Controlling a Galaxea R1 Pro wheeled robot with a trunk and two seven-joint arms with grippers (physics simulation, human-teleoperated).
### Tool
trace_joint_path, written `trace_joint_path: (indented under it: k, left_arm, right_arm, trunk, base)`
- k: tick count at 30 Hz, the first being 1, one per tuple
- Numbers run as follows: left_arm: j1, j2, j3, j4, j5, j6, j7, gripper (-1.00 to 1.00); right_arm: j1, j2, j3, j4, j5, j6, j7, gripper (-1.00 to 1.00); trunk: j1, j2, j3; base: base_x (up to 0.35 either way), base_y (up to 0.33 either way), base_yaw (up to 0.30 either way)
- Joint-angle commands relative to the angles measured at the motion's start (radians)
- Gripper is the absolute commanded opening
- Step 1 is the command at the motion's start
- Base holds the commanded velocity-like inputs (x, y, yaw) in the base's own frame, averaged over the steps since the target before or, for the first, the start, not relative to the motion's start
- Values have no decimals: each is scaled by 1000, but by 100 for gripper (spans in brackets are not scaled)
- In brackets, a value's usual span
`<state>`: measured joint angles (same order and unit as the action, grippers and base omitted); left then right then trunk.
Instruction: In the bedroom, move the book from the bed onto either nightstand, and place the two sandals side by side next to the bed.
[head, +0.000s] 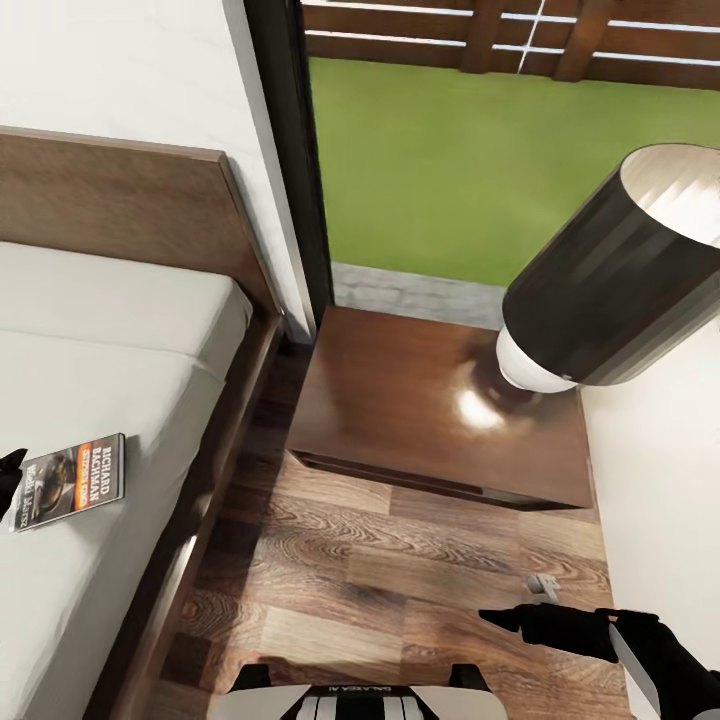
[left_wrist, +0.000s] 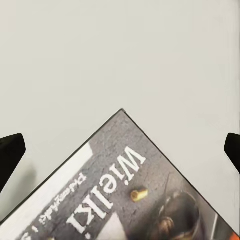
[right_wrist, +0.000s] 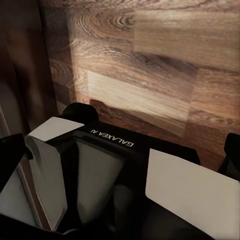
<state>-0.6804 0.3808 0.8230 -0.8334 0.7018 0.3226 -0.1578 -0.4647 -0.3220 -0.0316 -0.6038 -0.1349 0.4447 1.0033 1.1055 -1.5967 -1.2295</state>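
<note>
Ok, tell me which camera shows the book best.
The head view: the whole book lies flat on the bed, cover lettering readable. The left wrist view gives only a close-up of one corner, between the open fingertips. The right wrist view looks at floor.

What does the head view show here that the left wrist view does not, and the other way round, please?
Head view alone: the nightstand with a lamp on its top, the headboard, the window, the plank floor, and the right gripper low over that floor.
Left wrist view alone: the cover's close detail, and the left gripper open, its fingertips wide apart above the cover.
Both: the book lying flat on the bed.
</note>
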Motion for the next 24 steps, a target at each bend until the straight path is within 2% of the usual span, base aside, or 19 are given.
trace_joint_path:
  k: [1,22,24]
  left_arm:
    - [-1,0,4,0,7,9,-3,100]
    - [-1,0,4,-1,7,9,-3,100]
    - [-1,0,4,-1,7,9,-3,100]
  right_arm:
    - [0,0,-1,0,-6,8,1,100]
    - [0,0,-1,0,-6,9,1,100]
    - [0,0,-1,0,-6,9,1,100]
  trunk:
    - [0,0,0]
    - [0,0,0]
    - [8,-14,-7]
  base:
    - [0,0,0]
    - [0,0,0]
    - [0,0,0]
